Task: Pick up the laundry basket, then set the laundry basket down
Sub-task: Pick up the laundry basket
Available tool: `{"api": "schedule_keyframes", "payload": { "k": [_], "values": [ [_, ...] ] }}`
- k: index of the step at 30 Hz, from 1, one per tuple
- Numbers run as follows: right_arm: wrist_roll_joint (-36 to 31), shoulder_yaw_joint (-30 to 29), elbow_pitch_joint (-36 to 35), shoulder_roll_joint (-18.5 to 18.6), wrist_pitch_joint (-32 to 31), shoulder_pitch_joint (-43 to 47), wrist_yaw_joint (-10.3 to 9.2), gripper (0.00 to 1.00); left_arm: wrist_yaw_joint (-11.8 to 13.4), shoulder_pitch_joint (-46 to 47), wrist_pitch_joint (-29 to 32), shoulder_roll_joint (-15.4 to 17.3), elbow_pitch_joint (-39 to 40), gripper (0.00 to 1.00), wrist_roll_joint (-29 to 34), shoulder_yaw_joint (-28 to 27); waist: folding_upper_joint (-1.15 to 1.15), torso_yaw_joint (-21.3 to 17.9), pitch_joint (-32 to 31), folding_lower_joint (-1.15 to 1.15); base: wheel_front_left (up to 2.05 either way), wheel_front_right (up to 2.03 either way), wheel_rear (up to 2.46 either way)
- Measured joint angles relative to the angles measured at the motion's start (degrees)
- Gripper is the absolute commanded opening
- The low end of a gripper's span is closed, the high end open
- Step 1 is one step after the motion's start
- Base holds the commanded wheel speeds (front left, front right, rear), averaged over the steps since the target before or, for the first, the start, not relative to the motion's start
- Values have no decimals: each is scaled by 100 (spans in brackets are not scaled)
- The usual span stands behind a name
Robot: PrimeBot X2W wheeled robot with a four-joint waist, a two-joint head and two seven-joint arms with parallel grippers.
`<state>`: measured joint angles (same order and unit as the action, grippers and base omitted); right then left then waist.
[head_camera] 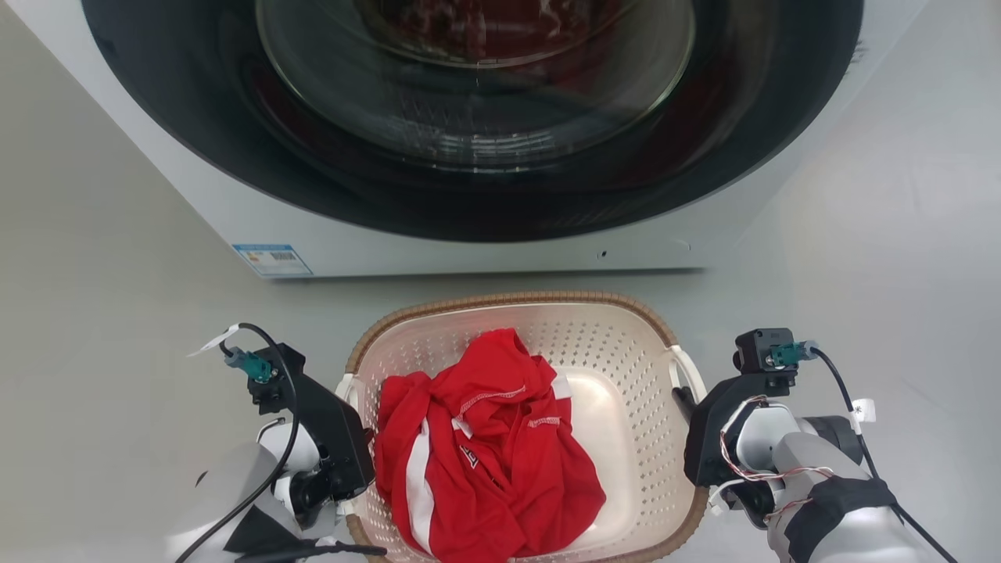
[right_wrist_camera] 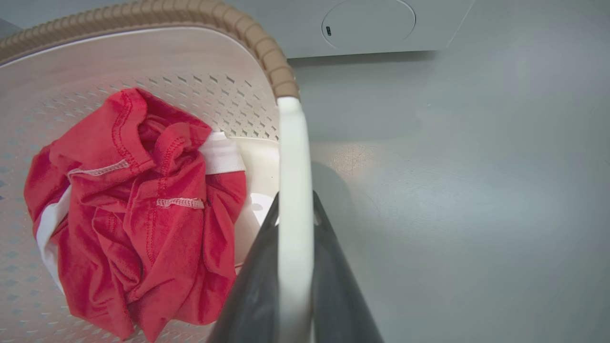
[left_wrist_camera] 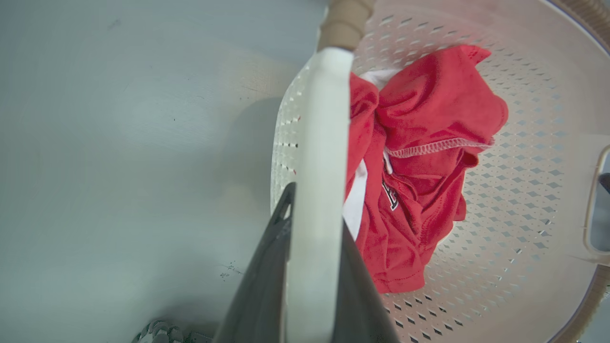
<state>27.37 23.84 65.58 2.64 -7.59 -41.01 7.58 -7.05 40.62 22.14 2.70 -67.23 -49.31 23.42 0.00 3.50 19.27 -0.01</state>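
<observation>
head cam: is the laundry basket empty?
No, a crumpled red garment with white trim lies inside the laundry basket.

left hand (left_wrist_camera: pixel 317 209): clamped on laundry basket (head_camera: pixel 508 299) handle (left_wrist_camera: pixel 320 133) | right hand (right_wrist_camera: pixel 295 200): clamped on opposite handle (right_wrist_camera: pixel 293 147)

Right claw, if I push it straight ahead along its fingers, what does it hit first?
The right claw straddles the white handle of the laundry basket, so it would likely slide along that and first meet the brown rim where the handle ends. Depth is unclear; the washing machine lies beyond.
</observation>
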Motion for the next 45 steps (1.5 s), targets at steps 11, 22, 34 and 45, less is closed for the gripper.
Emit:
{"api": "schedule_keyframes", "payload": {
  "k": [11, 22, 34, 45],
  "values": [
    [599, 298, -43, 0, -555, 194, -1, 0, 0, -187, 391, 53, -151, 0, -158, 24, 0, -50, -763, 0, 0, 0, 0],
    [1087, 402, -32, -1, -1076, 221, -1, 0, 0, -218, 712, 107, -234, 0, -350, 45, 0, -83, -1261, 0, 0, 0, 0],
    [1477, 538, -35, -4, -1459, 140, -5, 0, 0, -213, 811, 168, -289, 0, -408, 55, 0, -134, -1593, 1, 0, 0, 0],
    [1712, 687, -9, 1, -1581, 137, -9, 0, 0, -214, 854, 168, -350, 0, -417, 103, -1, -156, -1724, 1, 0, 0, 0]
  ]
}}
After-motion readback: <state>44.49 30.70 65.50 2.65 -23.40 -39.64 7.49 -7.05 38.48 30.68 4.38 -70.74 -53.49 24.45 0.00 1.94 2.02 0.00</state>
